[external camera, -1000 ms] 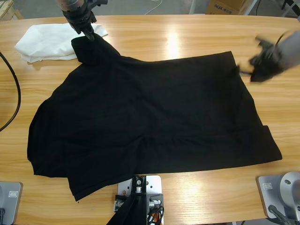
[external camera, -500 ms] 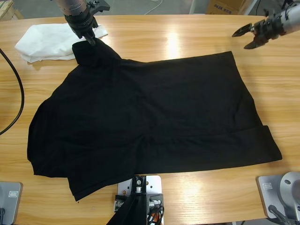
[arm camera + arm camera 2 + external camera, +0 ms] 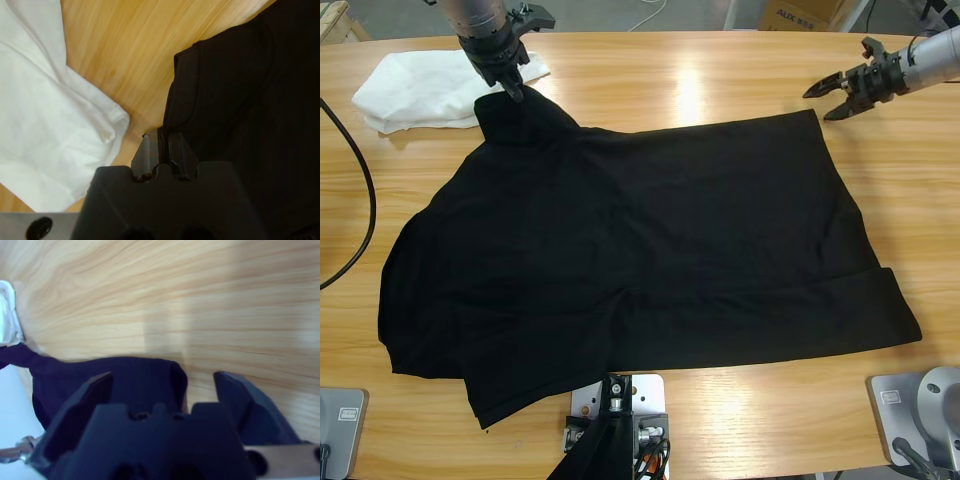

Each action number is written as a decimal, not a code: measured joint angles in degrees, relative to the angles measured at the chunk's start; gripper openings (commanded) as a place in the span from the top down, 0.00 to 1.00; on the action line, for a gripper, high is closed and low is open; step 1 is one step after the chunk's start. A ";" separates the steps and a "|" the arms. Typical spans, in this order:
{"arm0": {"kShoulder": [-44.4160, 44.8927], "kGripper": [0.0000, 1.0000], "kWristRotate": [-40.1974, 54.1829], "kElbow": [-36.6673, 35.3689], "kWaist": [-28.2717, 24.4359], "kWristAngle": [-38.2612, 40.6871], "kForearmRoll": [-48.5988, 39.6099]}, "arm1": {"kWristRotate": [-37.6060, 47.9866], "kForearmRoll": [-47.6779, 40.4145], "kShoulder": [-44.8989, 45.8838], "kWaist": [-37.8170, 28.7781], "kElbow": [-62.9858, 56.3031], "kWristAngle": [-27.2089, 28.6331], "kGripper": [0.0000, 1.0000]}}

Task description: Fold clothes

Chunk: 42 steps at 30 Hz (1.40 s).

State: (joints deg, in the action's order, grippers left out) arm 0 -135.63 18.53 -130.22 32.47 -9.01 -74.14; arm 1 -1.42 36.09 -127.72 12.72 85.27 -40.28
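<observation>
At the far edge of the surface [image 3: 720, 80], my left gripper [image 3: 512, 85] pinches the black shirt [image 3: 650, 250]; the white cloth [image 3: 415, 90] lies clear of the shirt. My right gripper [image 3: 832, 97] hangs open, holding nothing.

You have the T-shirt [image 3: 640, 255] spread flat across the middle of the table [image 3: 720, 85], one folded sleeve reaching toward the far-left part. Just beyond that sleeve, not touching its edge, lies the white garment [image 3: 420, 90]. The left gripper [image 3: 512, 88] sits at the sleeve's far tip, between the shirt and the garment. The right gripper [image 3: 825, 98] is off the shirt, over bare table just past the shirt's far-right corner
</observation>
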 measured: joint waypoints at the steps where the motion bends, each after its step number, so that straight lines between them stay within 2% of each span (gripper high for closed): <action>1: -0.17 1.00 0.00 -0.07 0.01 0.00 -0.02 | -0.51 0.00 -0.25 0.00 0.00 -0.69 0.28; 10: -0.68 1.00 -0.04 -0.85 0.07 0.00 -0.82 | -1.45 0.01 -1.12 0.01 0.08 -2.25 0.59; 13: -0.74 1.00 -0.06 -0.86 0.07 0.00 -0.92 | -1.46 0.44 -1.86 0.01 0.68 -2.24 0.60; 17: -0.87 1.00 -0.06 -0.87 0.07 0.00 -1.12 | -1.46 2.84 -2.64 -0.51 3.14 -0.35 0.70; 20: -0.87 1.00 -0.06 -0.87 0.07 0.00 -1.19 | -1.46 4.77 -3.12 -1.14 4.95 0.98 0.95; 21: -0.87 1.00 -0.06 -0.87 0.07 0.00 -1.31 | -1.46 5.07 -3.22 -1.29 5.37 1.41 1.00; 34: -0.87 1.00 -0.23 -0.87 0.07 0.00 -2.40 | -3.41 6.86 -4.08 -2.01 6.73 3.07 1.00; 39: -0.87 1.00 -1.43 -0.87 0.07 0.70 -2.55 | -3.50 7.85 -3.31 -2.04 6.73 0.45 1.00; 42: -0.87 1.00 -3.57 -0.87 0.10 1.48 -3.42 | -2.64 11.29 -3.11 -2.15 6.78 -1.24 1.00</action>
State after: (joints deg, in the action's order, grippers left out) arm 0 -136.50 14.96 -131.09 32.57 -7.53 -77.56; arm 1 -4.06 47.39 -130.83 10.57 92.05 -41.52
